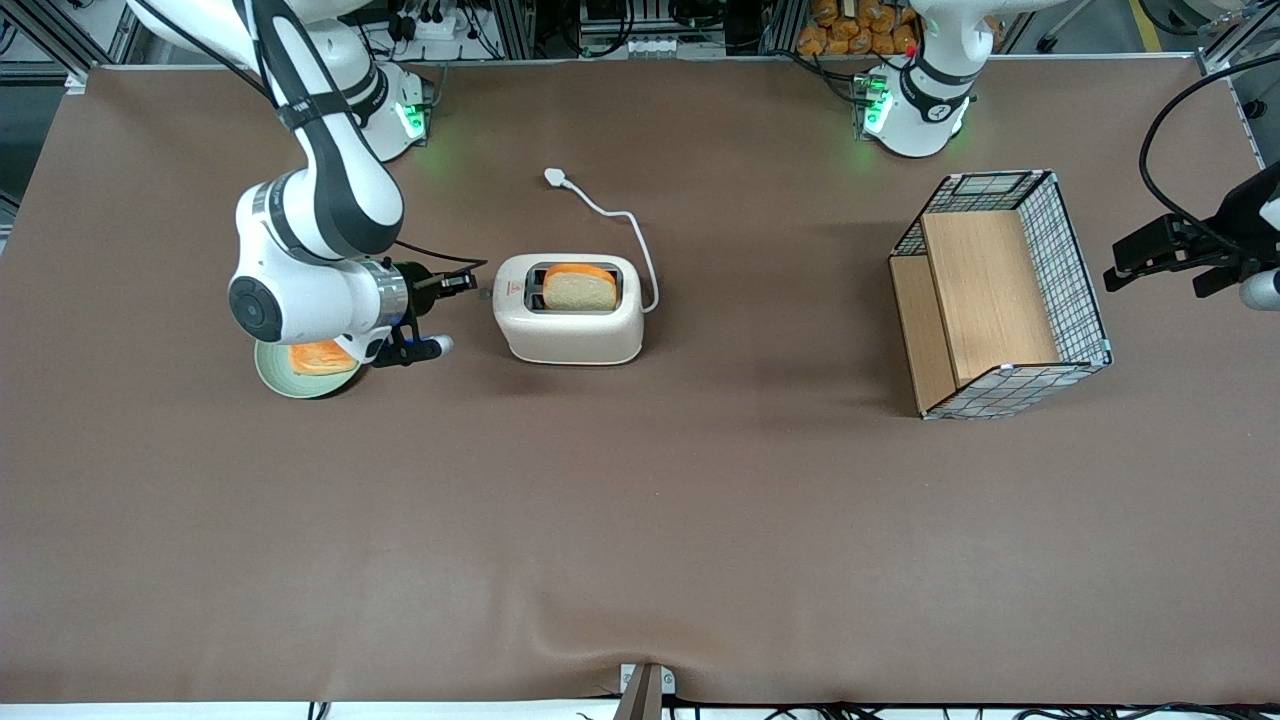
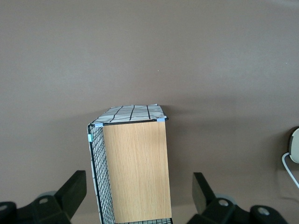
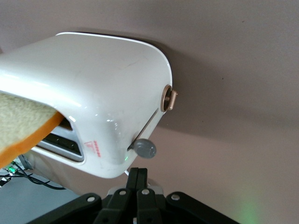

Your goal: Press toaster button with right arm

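One toaster [image 1: 568, 308] is sitting mid-worktop [image 1: 640, 520] in the front view, a bread slice [image 1: 578, 288] standing in a slot and its white cord [image 1: 620, 225] trailing away toward the robot bases. The right arm [image 1: 320, 215] is reaching in low from its own end, and its claw [image 1: 462, 283] is hovering just beside the toaster's narrow end face, short of touching it. A green plate [image 1: 300, 375] with a piece of toast is lying under the wrist.

The left wrist view is showing the wire basket [image 2: 133, 168] with its wooden board, well apart from the action.

In the right wrist view the fingers [image 3: 138, 184] are pressed together into one tip, pointing at the toaster button [image 3: 145, 148], the small grey knob jutting from the end face at the slit. A tan dial [image 3: 168, 99] is sitting nearby on the same face.

To my eye, the tip should be coming squarely onto the knob, then pushing along the slit, steadily, so it is not slipping off or shoving the light toaster.
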Tool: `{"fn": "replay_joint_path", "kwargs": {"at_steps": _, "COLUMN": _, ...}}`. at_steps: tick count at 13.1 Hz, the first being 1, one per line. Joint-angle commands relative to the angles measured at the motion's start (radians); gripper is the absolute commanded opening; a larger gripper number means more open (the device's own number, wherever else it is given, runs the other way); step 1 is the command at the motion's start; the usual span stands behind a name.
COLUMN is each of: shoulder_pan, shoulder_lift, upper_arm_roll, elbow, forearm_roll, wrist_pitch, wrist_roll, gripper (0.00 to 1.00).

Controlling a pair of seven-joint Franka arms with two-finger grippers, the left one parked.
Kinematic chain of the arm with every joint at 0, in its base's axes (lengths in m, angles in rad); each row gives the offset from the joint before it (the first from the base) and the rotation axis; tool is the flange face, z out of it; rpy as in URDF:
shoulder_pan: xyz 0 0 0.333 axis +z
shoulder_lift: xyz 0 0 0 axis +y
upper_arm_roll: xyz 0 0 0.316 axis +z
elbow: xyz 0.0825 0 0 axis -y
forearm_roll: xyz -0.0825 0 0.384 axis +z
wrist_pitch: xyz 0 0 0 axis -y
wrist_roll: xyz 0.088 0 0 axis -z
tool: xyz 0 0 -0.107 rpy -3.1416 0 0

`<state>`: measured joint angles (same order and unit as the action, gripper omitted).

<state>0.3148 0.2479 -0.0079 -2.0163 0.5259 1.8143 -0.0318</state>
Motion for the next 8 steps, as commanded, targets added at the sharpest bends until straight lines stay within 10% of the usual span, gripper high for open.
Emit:
{"fn": "replay_joint_path", "kwargs": {"at_steps": 1, "shoulder_pan": 0.012, "shoulder_lift": 0.008, "upper_arm_roll": -0.007, "elbow": -0.009, "forearm_roll": 0.029, "wrist_pitch": 0.017, "wrist_roll": 0.000, "gripper": 0.00}}
{"fn": "replay_joint_path", "kwargs": {"at_steps": 8, "shoulder_pan": 0.015, "shoulder_lift": 0.044, "upper_arm_roll": -0.007, "elbow": -0.010, "forearm_roll": 0.036, "wrist_pitch": 0.040, "wrist_roll": 0.000, "gripper": 0.00}}
